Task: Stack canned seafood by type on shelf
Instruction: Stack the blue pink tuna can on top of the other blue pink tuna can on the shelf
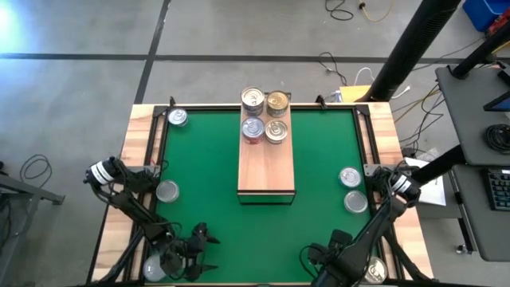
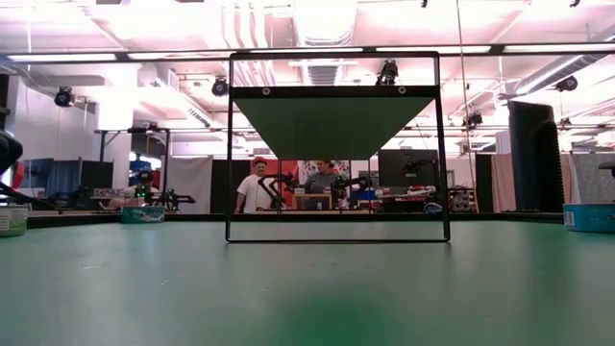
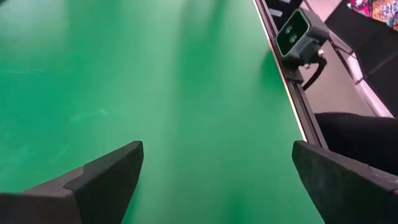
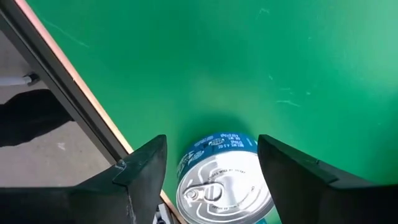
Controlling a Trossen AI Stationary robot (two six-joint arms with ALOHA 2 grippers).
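Observation:
The shelf [image 1: 266, 163], a light-wood board, lies mid-table with several cans at its far end: two silver-topped [image 1: 253, 99] [image 1: 253, 127] and two gold-topped [image 1: 277, 101] [image 1: 276, 131]. Loose cans rest on the green mat at far left [image 1: 177, 118], at left [image 1: 167, 190] and at right [image 1: 349, 176] [image 1: 356, 202]. My right gripper [image 4: 211, 149] points down at the near right corner, open. Its fingers stand either side of a blue-labelled silver can [image 4: 224, 186] [image 1: 374, 271] sitting upright by the rim. My left gripper [image 1: 201, 251] [image 3: 217, 168] is open over bare mat near the front edge.
The table's dark rim [image 4: 74, 106] runs close beside the blue-labelled can. A small camera [image 3: 298, 34] sits on the rim ahead of my left gripper. Another can [image 1: 155, 267] lies by the left arm at the near left corner. Bare mat lies between the shelf and the near edge.

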